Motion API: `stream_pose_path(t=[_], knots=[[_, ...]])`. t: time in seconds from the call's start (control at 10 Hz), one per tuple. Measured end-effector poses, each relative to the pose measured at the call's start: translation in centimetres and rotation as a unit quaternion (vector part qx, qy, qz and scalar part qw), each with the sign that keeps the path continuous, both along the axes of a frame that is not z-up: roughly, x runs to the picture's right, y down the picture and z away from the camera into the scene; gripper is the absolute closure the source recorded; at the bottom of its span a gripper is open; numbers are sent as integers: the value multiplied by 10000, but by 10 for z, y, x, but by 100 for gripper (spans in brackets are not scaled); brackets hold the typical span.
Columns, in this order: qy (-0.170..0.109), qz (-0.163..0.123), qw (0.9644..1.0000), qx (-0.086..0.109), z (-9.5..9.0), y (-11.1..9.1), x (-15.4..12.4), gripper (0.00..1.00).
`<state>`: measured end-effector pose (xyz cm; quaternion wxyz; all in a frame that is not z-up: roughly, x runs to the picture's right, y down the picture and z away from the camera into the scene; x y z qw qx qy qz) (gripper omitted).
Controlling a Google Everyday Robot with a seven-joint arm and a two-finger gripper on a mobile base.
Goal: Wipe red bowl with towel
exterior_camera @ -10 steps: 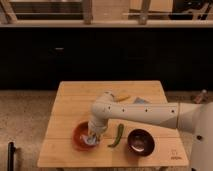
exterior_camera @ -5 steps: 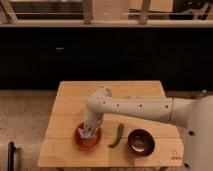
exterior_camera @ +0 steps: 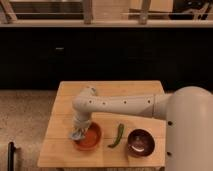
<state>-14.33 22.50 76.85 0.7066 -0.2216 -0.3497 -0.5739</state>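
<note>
A red bowl (exterior_camera: 90,139) sits on the wooden table (exterior_camera: 130,93) near the front left. A grey-blue towel (exterior_camera: 76,134) hangs over the bowl's left rim, bunched under my gripper (exterior_camera: 79,126). The gripper reaches down from the white arm (exterior_camera: 120,104) and stands at the bowl's left edge, with the towel at its tip.
A green chilli pepper (exterior_camera: 117,135) lies just right of the red bowl. A dark brown bowl (exterior_camera: 140,142) stands at the front right. A black counter runs behind the table. The arm's white body fills the right side.
The gripper with the towel has shifted left, from the bowl's middle to its left rim. The arm's elbow has swung left with it.
</note>
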Motion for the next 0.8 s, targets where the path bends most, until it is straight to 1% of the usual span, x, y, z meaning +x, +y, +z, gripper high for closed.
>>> stream_pose_path(t=[0.2,0.4,0.6,0.7,0.8], knots=[[-61,-99,9999,-105,-7,16,2,100],[-54,-114,9997,-192,-13,29,10,100],[41,-42,9997,-218,-16,35,26,100],[130,32,9997,-198,-16,34,37,100],[178,67,9997,-155,-17,32,41,100]])
